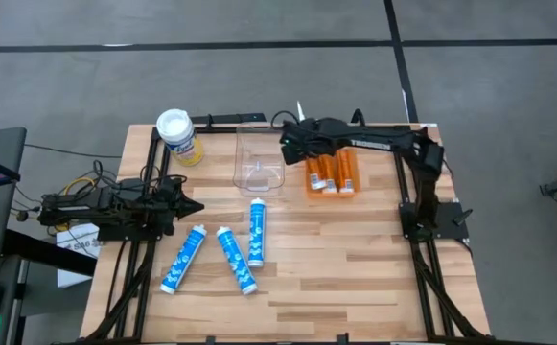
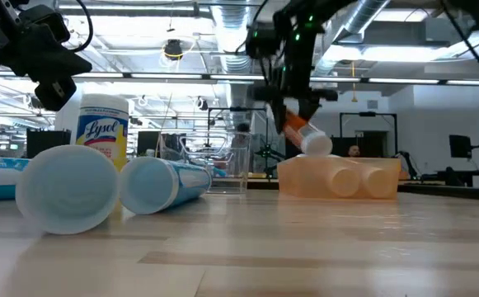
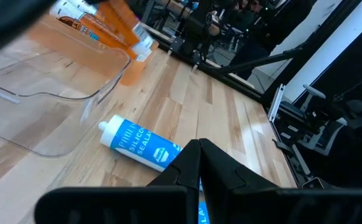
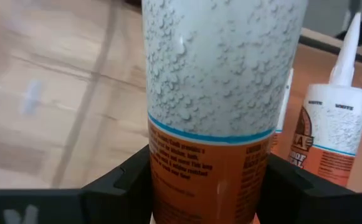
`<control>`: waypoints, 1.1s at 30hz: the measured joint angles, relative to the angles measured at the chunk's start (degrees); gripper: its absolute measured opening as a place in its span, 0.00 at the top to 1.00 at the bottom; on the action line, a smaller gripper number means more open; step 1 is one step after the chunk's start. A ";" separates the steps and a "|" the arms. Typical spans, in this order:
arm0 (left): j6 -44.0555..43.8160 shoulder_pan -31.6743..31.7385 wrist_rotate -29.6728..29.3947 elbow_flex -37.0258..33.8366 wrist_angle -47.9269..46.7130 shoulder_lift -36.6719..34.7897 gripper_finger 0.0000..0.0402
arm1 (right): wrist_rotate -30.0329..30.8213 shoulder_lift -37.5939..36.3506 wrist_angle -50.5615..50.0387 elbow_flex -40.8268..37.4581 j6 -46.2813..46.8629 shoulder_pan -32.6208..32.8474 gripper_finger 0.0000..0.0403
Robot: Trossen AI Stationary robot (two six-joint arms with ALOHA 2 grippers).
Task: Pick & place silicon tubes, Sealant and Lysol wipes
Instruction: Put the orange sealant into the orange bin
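Note:
My right gripper (image 1: 297,144) is shut on an orange sealant tube (image 2: 305,132) over the table's far middle, between the clear bin (image 1: 259,158) and the other orange sealant tubes (image 1: 333,173) lying in the orange bin. Three blue silicone tubes (image 1: 222,251) lie on their sides at the near middle. The Lysol wipes (image 1: 177,135) stand upright at the far left. My left gripper (image 1: 194,205) is shut and empty above the left side, near the blue tubes. My right gripper pinches the sealant tube's orange body (image 4: 209,158) between its two fingers (image 4: 126,177), which lie across the tube. The tube is lifted clear and tilted, its round white end (image 2: 315,144) lowest, just above the lying orange tubes (image 2: 338,177).
The clear bin stands open, just left of my right gripper. One blue tube (image 3: 144,144) lies just ahead of my left gripper (image 3: 196,155). Bare wood takes up the table's near right part (image 1: 374,278). Cables and gear lie off the table's left edge.

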 joint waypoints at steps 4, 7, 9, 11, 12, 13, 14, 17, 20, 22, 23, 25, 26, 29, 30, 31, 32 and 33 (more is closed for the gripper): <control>-0.05 -0.01 0.00 0.00 0.00 -0.02 1.00 | 0.66 2.21 -0.04 -0.02 0.01 -0.89 0.51; -0.05 -0.02 0.00 0.00 -0.02 -0.02 1.00 | 1.64 3.55 -0.17 -0.02 0.28 -1.15 0.50; -0.05 -0.01 0.00 0.00 -0.05 -0.02 1.00 | 1.71 4.28 -0.19 -0.02 0.44 -1.15 0.50; -0.07 0.00 0.02 0.00 -0.07 -0.02 1.00 | 1.59 4.92 -0.18 -0.01 0.43 -1.15 0.50; -0.07 0.00 0.00 0.00 -0.07 -0.02 1.00 | 1.55 5.10 -0.21 0.00 0.45 -1.15 0.49; -0.07 -0.02 0.00 0.00 -0.07 -0.02 1.00 | 1.35 5.16 -0.41 0.00 0.45 -1.15 0.48; -0.07 0.00 0.00 0.00 -0.09 -0.02 1.00 | 1.34 5.16 -0.63 0.00 0.45 -1.15 0.47; -0.05 -0.01 0.02 0.00 -0.09 -0.01 1.00 | 1.50 5.14 -0.28 0.00 0.49 -0.96 0.43; -0.05 -0.01 0.02 0.00 -0.09 -0.02 1.00 | 1.41 4.92 -0.67 0.01 0.49 -0.80 0.40; -0.05 0.00 0.02 0.00 -0.09 -0.01 1.00 | 0.55 4.90 -0.65 0.02 0.47 -0.80 0.40; -0.06 -0.01 0.02 0.00 -0.09 -0.02 1.00 | 0.00 4.90 -0.65 0.02 0.44 -0.80 0.40; -0.05 0.00 0.02 0.00 -0.09 0.00 1.00 | -0.03 4.88 -0.66 0.02 0.18 -0.80 0.39; -0.06 -0.01 0.02 0.00 -0.09 -0.02 1.00 | -0.04 4.88 -0.65 0.02 0.12 -0.80 0.39; -0.05 0.00 0.02 0.00 -0.09 -0.02 1.00 | -0.08 4.88 -0.74 0.02 0.12 -0.80 0.39; -0.07 -0.02 0.02 0.00 -0.09 -0.02 1.00 | -0.08 4.88 -0.85 0.02 0.12 -0.80 0.39; -0.06 -0.02 0.02 0.00 -0.11 -0.02 1.00 | -0.10 4.88 -1.00 0.02 0.12 -0.80 0.39; -0.07 -0.01 0.02 0.00 -0.10 0.00 1.00 | -0.23 4.88 -1.21 0.02 0.09 -0.80 0.39; -0.07 0.00 0.03 0.00 -0.09 -0.02 1.00 | -0.50 4.88 -1.47 0.02 0.05 -0.80 0.39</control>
